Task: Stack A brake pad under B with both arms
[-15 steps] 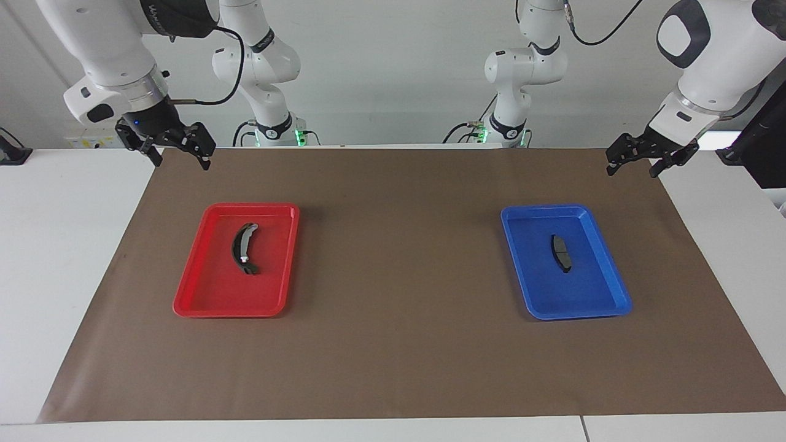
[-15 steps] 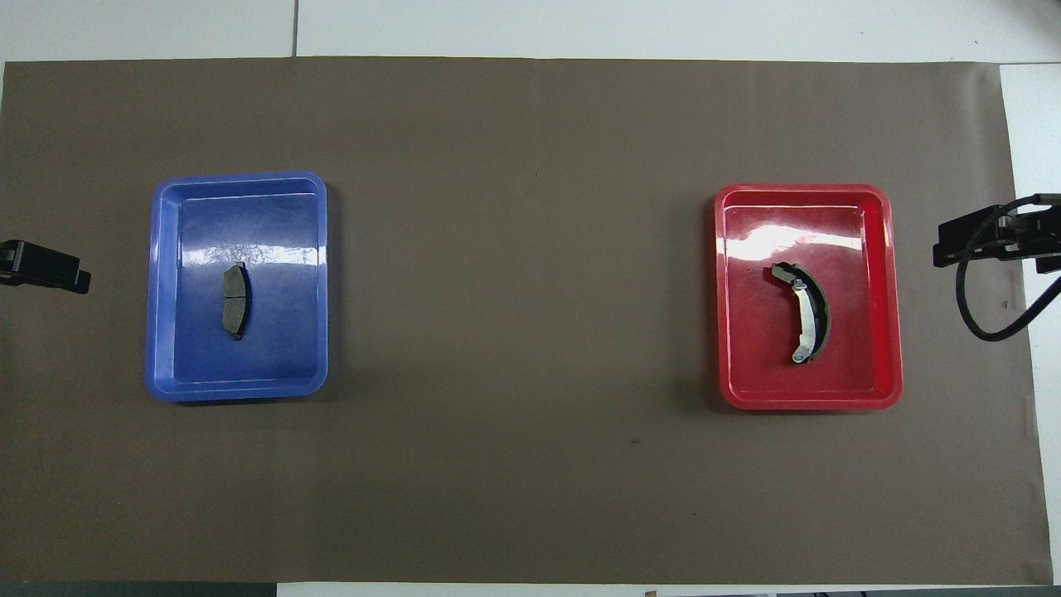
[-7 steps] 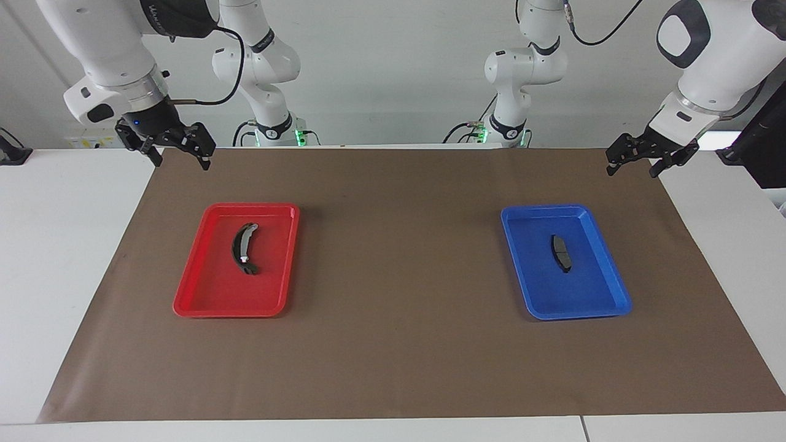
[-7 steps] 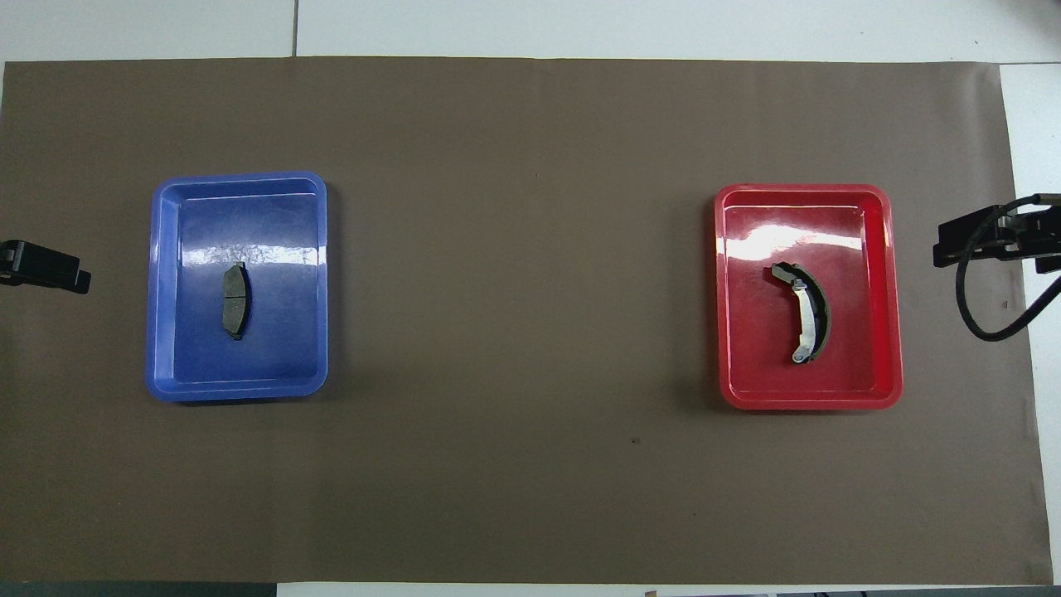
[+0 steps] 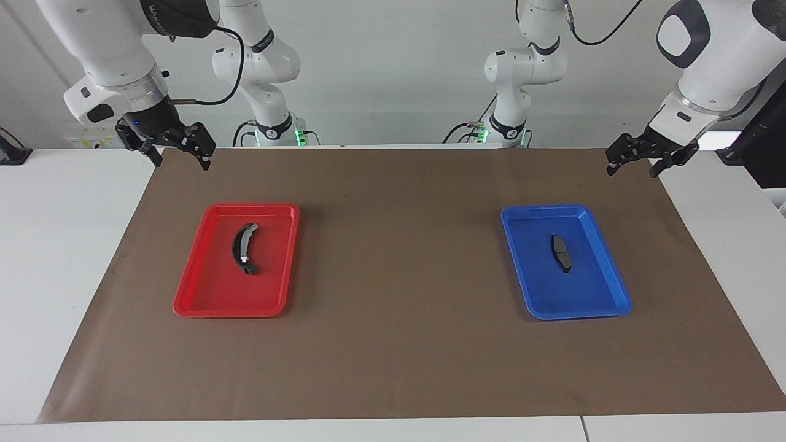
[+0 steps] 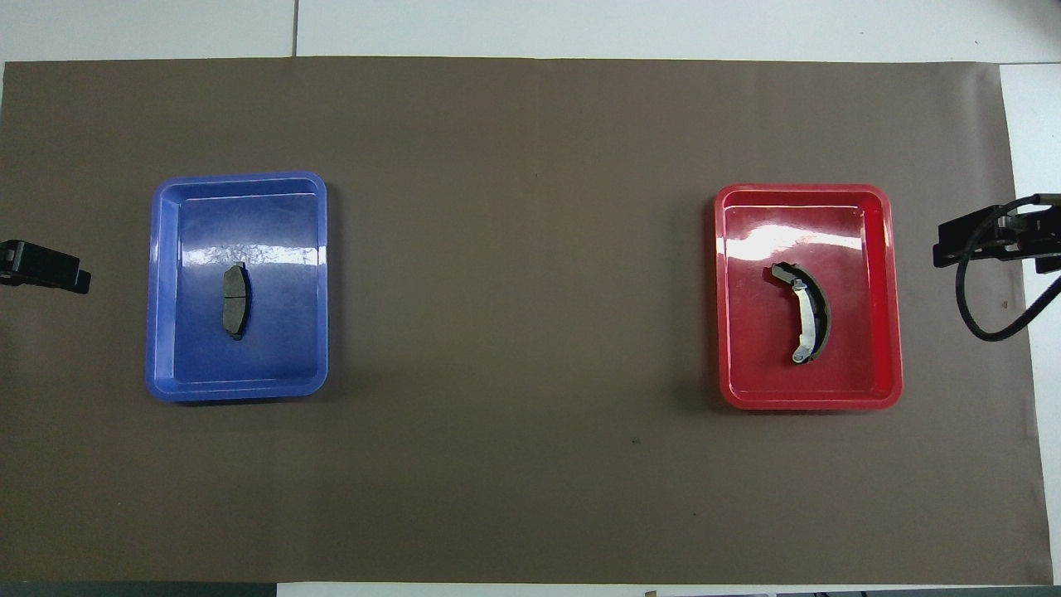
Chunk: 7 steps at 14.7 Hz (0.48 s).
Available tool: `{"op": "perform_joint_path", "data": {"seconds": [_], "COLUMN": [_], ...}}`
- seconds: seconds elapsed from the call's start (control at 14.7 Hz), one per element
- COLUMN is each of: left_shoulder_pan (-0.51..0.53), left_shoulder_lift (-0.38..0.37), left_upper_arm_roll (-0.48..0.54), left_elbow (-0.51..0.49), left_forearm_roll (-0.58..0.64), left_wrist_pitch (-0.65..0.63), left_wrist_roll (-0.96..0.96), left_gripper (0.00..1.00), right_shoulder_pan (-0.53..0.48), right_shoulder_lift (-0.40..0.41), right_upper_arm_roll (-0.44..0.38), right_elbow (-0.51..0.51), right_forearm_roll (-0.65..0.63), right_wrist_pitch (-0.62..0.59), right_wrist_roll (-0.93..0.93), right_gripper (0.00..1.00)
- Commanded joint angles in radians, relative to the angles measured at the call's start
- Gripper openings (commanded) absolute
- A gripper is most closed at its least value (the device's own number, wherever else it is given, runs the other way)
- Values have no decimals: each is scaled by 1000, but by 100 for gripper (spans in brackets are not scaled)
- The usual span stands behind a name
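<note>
The A brake pad [image 5: 560, 253], short and plain dark grey, lies flat in the blue tray [image 5: 577, 314] toward the left arm's end; in the overhead view the pad [image 6: 235, 301] sits mid-tray [image 6: 236, 390]. B [image 5: 243, 248], a longer black crescent with a silver strip, lies in the red tray [image 5: 227, 312] toward the right arm's end, also in the overhead view [image 6: 806, 313]. My left gripper [image 5: 631, 169] hangs open and empty above the mat's left edge beside the blue tray. My right gripper [image 5: 182, 161] hangs open and empty above the mat's right edge beside the red tray.
A brown mat [image 5: 399, 276] covers most of the white table and both trays stand on it, far apart. In the overhead view only the grippers' tips show, the left [image 6: 41, 267] and the right [image 6: 986, 240], at the mat's ends. A black cable loops by the right gripper.
</note>
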Motion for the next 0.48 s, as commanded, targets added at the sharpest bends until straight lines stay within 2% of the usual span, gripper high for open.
{"op": "perform_joint_path", "data": {"seconds": [0.0,0.41], "left_shoulder_pan": [5,3], "left_shoulder_lift": [-20,-20], "left_upper_arm_roll": [-3,-3], "left_elbow": [-21,-21], "left_forearm_roll": [0,0], "left_wrist_pitch": [2,-7], "left_wrist_roll": [7,3], "left_gripper": [99,99], "right_shoulder_pan": [1,1], "right_shoulder_lift": [-8,-11], "right_upper_arm_roll": [2,2], "right_elbow": [-6,-14], "right_forearm_roll": [-4,-4], "right_wrist_pitch": [-3,-3], "right_wrist_roll": [3,5], "right_gripper": [99,99]}}
